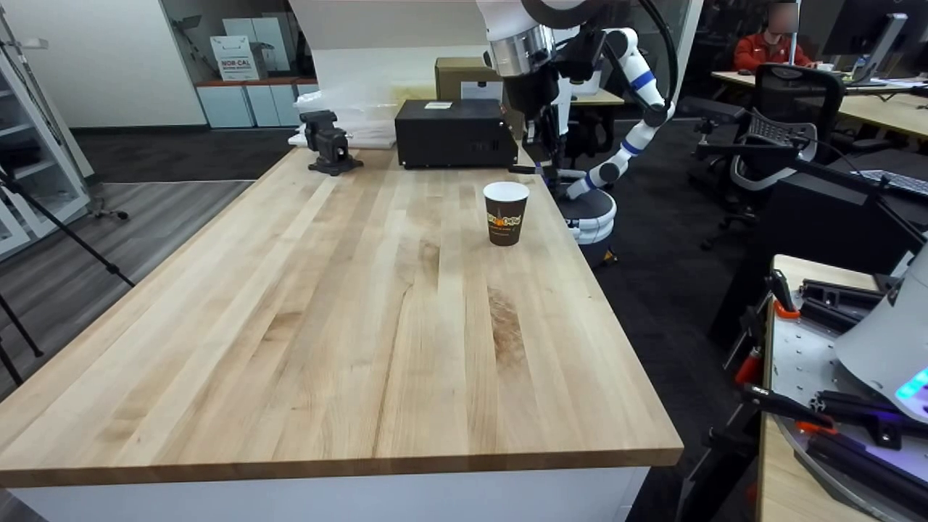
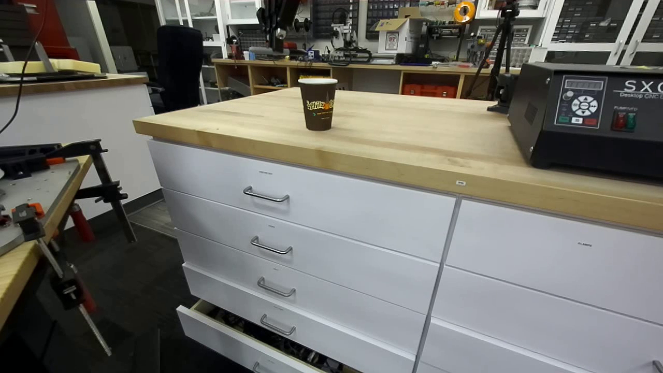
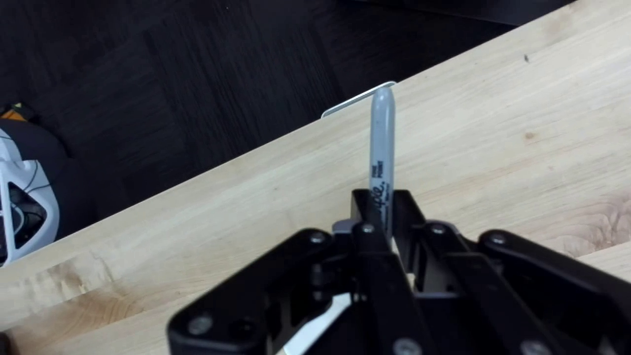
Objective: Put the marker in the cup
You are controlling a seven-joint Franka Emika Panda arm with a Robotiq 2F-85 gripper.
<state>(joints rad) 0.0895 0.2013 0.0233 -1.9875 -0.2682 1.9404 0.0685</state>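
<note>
The cup (image 1: 505,217) is a brown paper cup with a white rim. It stands upright on the table in both exterior views (image 2: 318,106). My gripper (image 1: 549,159) hangs down near the table's right edge, beyond and right of the cup in that picture. In an exterior view my gripper (image 2: 277,41) shows above and left of the cup. In the wrist view my gripper (image 3: 382,199) is shut on a grey marker (image 3: 382,133), which sticks out past the fingertips. A white patch (image 3: 318,325) behind the linkage may be the cup's rim. I cannot make out the marker in the exterior views.
A black box (image 1: 455,134) stands at the table's far end, also in an exterior view (image 2: 590,116). A small black vise-like stand (image 1: 331,145) is left of it. The table edge (image 3: 276,148) drops to the dark floor. An open drawer (image 2: 248,336) is below.
</note>
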